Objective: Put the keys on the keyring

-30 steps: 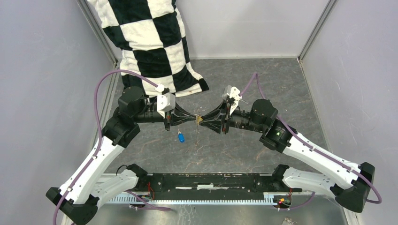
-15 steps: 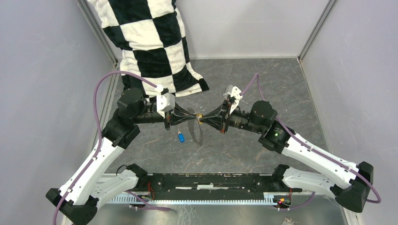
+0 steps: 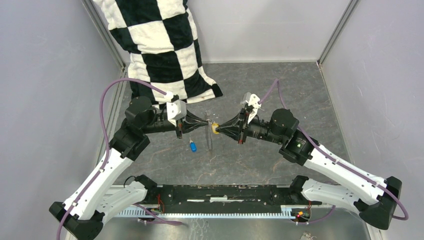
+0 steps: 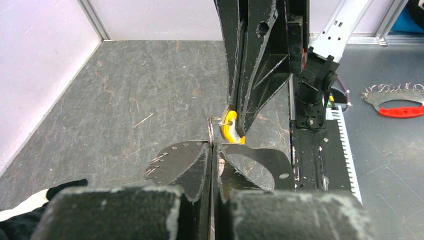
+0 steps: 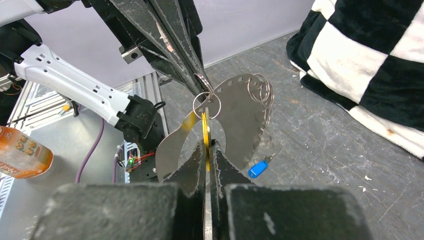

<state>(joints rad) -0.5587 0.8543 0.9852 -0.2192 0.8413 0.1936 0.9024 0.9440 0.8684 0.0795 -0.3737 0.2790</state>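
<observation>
**Between left pincer (image 3: 206, 121) and right pincer (image 3: 218, 128): yellow key (image 3: 215, 128) meets ring**

From above, the two pincers point at each other with their tips almost touching, raised over the bench (image 3: 280, 90). The right pincer is clenched on the yellow key, which sits just ahead of its tips, on the side toward the left pincer. The keyring (image 3: 211, 141) shows only as a thin line hanging below the left pincer's tips, seen edge-on. The blue key (image 3: 193, 146) lies loose on the bench, under the left pincer and on its near side, closer to the left arm than to the right.

From the left wrist, the left pincer (image 4: 212, 150) is clenched, with the keyring (image 4: 180, 157) spreading as a flat silver crescent to either side of its tips. The right pincer (image 4: 236, 125) comes in straight ahead, and the yellow key (image 4: 229, 127) sits just beyond the left tips.

From the right wrist, the right pincer (image 5: 206, 150) grips the yellow key (image 5: 205, 125) edge-on, its long axis running on from the fingers toward the left pincer (image 5: 200, 80). That pincer pinches a small ring (image 5: 206, 105) of the keyring (image 5: 235, 115). The key's end overlaps this ring, but I cannot tell whether it is threaded. My judgement is that the next move depends on pushing the key along its own axis, across the ring's plane. The blue key (image 5: 257, 169) lies beyond, to the right pincer's right.
</observation>
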